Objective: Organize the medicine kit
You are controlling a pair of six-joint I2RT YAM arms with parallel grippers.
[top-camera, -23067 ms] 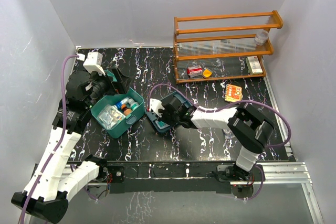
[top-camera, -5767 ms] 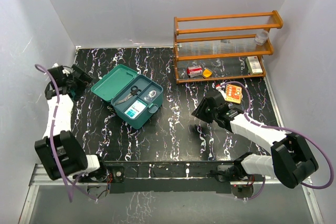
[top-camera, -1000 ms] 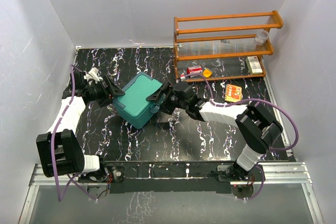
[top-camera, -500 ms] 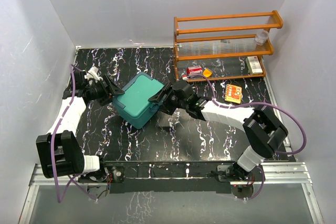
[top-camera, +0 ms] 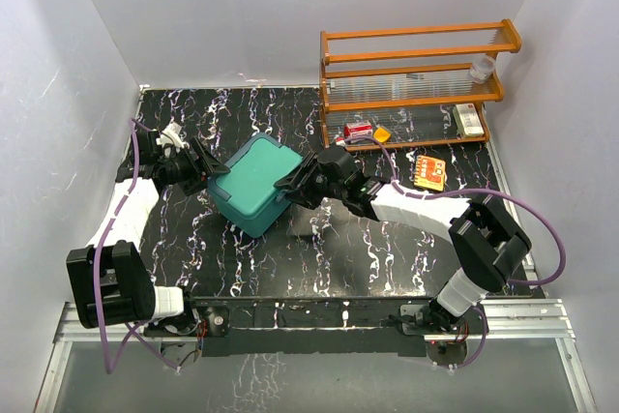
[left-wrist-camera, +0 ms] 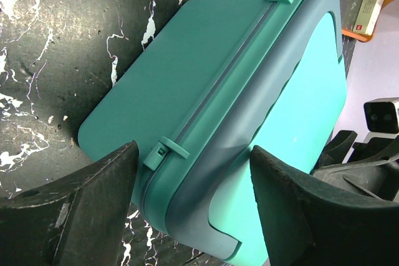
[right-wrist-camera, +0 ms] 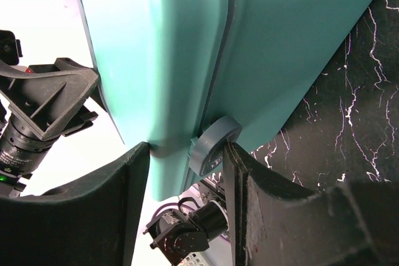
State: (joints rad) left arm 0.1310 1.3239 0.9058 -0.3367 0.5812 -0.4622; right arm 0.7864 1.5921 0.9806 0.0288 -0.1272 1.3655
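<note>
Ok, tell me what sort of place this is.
Probably a robot lab test cell, not a home: plain white walls box in a black marbled table, two arms are bolted at its near edge, and a rack holds small boxes.

Black marbled table [top-camera: 242, 113], teal medicine kit [top-camera: 253, 184], wooden rack [top-camera: 416, 84], orange packet [top-camera: 429, 171]

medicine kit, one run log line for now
medicine kit: lid shut | left hand: straddles hinge edge | right hand: around front latch | grips unclear
</note>
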